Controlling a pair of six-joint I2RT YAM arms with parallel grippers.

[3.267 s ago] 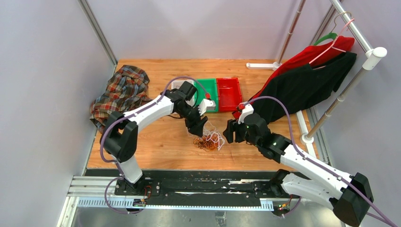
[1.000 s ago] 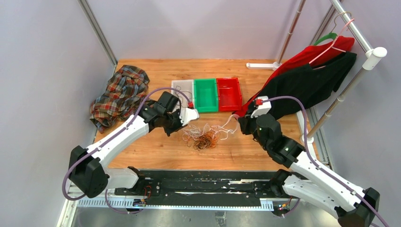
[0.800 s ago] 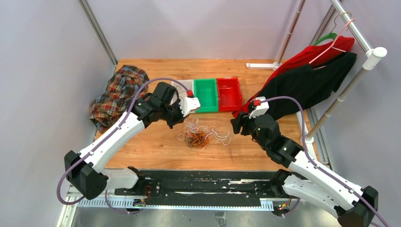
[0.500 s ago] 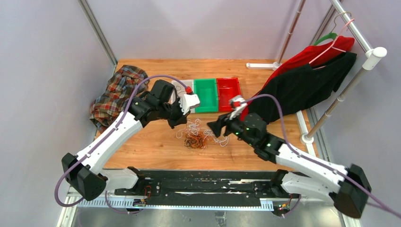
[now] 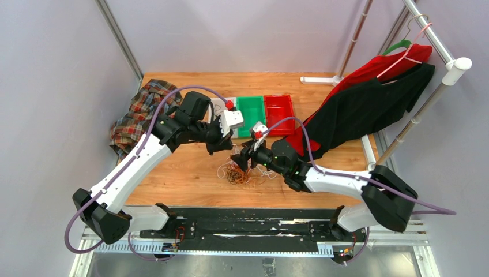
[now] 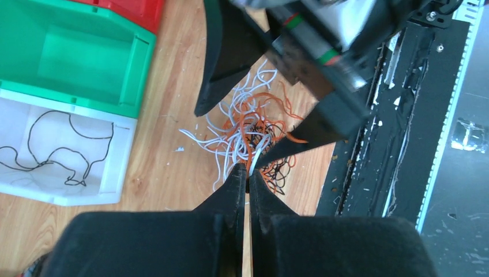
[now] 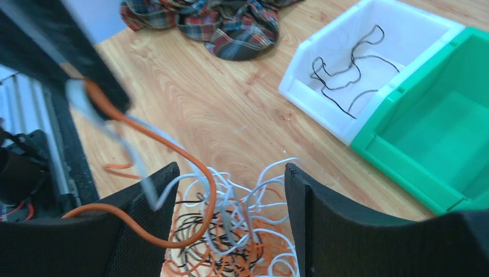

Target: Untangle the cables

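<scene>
1. One black cable [image 7: 346,66] is seen lying on its own in the white bin [image 7: 314,112], so a first strand is judged to have been sorted out; nothing is seen in the green bin [image 7: 403,173], and the red bin [image 5: 278,112] appears bare from above
2. The rest of the cables [image 5: 241,172] are heaped on the table [image 5: 190,167] just in front of the bins, between the two arms; white, orange-brown and black strands are looped through one another, and no other strand is laid out apart from the heap
3. The left gripper [image 6: 248,173] is closed, its tips pinched on strands raised from the top of the heap; a white strand is shown in its own camera, and an orange one beside it in the right wrist view; both run back down into the knot, so neither is judged to be free
4. The right gripper [image 7: 230,167] is held open well above the table, with one finger on either side of the tangle and nothing clamped between them
5. The task is judged to be at an early stage: one cable is done, and the greater part of the heap is left to be separated
6. For the pinched strands to be drawn out, the heap is judged to need holding down by the open gripper; otherwise the whole knot may be lifted or tightened
</scene>
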